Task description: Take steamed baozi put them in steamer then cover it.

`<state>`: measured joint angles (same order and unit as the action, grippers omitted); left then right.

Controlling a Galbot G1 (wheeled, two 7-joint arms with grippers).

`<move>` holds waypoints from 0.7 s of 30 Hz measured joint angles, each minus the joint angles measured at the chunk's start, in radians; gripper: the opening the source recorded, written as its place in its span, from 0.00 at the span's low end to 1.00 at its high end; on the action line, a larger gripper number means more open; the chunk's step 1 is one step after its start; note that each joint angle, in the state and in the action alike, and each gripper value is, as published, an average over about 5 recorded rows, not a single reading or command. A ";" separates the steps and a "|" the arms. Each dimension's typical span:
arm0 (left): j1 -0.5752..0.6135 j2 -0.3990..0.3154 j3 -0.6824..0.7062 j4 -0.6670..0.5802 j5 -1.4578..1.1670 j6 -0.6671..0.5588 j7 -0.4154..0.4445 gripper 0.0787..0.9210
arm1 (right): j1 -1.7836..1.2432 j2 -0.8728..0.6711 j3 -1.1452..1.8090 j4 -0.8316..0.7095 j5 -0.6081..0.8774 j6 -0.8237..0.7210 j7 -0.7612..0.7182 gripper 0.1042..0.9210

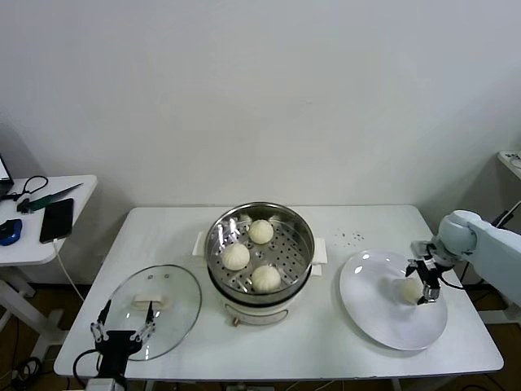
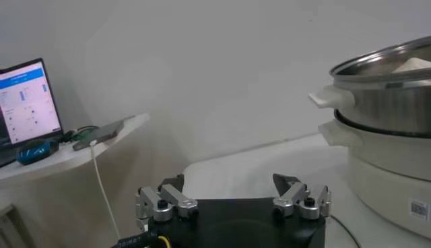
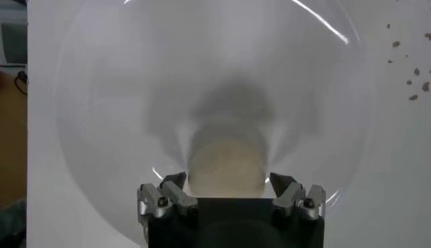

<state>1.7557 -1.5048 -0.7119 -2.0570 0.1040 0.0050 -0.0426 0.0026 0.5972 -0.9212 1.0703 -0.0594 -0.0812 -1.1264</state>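
From the head view, the right tool (image 1: 426,283) is hanging low over the white plate (image 1: 383,322) at the right end of the worktop (image 1: 326,334), its fingers standing wide apart on either side of the last steamed baozi (image 1: 409,288); whether they are touching it cannot be told. The plate's far rim is lying close to the worktop's right edge. The steamer (image 1: 259,259) is sitting mid-worktop with three buns (image 1: 260,231) resting on its perforated tray, well apart from the plate, bare worktop lying between them. The cover (image 1: 155,309) is lying flat at the front left, handle up — the left tool (image 1: 124,329) is hovering at its near edge, fingers spread wide and holding nothing.

From the left wrist view, the left tool (image 2: 232,197) is showing both fingers (image 2: 165,200) far apart, with open worktop ahead of it and the steamer (image 2: 387,128) rising to one side.

From the right wrist view, the right tool (image 3: 231,195) is straddling the baozi (image 3: 225,162) — the bun is sitting between the spread fingers (image 3: 293,192) on the plate (image 3: 121,101), and plenty of bare plate is lying around it.
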 measured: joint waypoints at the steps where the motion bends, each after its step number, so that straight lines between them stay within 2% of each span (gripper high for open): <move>1: 0.000 0.000 0.000 0.000 0.000 0.000 0.000 0.88 | -0.001 0.001 0.001 -0.002 0.000 0.000 -0.001 0.87; 11: 0.002 -0.001 0.000 -0.005 0.000 0.000 0.000 0.88 | 0.003 0.003 0.000 -0.009 0.011 -0.003 -0.002 0.76; 21: 0.001 -0.001 0.010 -0.009 0.000 -0.001 0.000 0.88 | 0.138 0.016 -0.105 0.024 0.120 -0.043 0.009 0.73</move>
<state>1.7567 -1.5061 -0.7021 -2.0663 0.1040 0.0041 -0.0427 0.1410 0.6135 -1.0257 1.0939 0.0602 -0.1242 -1.1179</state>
